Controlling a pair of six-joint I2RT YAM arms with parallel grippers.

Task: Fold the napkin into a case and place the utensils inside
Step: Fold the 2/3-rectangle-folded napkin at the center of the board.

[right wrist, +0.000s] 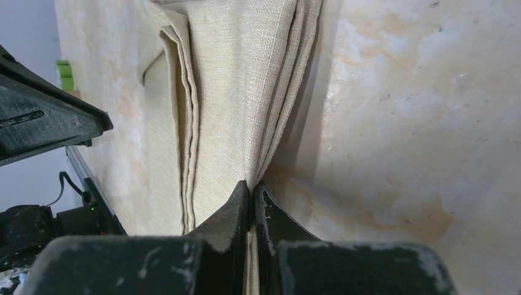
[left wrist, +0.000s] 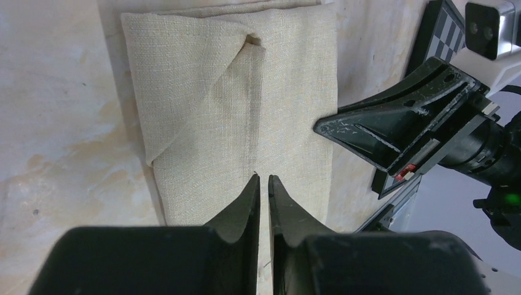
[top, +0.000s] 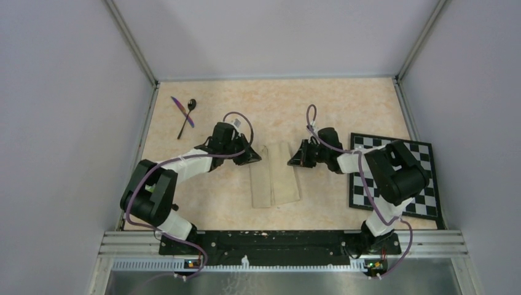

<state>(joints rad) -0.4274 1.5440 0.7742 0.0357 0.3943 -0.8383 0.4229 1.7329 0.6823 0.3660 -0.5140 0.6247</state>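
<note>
The beige napkin [top: 274,175] lies mid-table, folded into a long narrow shape of two side-by-side strips. In the left wrist view the napkin [left wrist: 246,110] shows a diagonal flap with a small opening at its top. My left gripper [top: 254,155] hovers at its left far edge; the left gripper [left wrist: 263,178] has a slim gap between its jaws with nothing in it. My right gripper [right wrist: 252,184] is shut on the napkin's [right wrist: 239,92] stacked right edge, lifting it slightly. The black spoon [top: 187,117] and purple knife [top: 182,112] lie crossed at the far left.
A black-and-white checkerboard [top: 427,196] lies at the right under the right arm. Grey walls and metal rails close in the table. The two grippers face each other across the napkin, close together.
</note>
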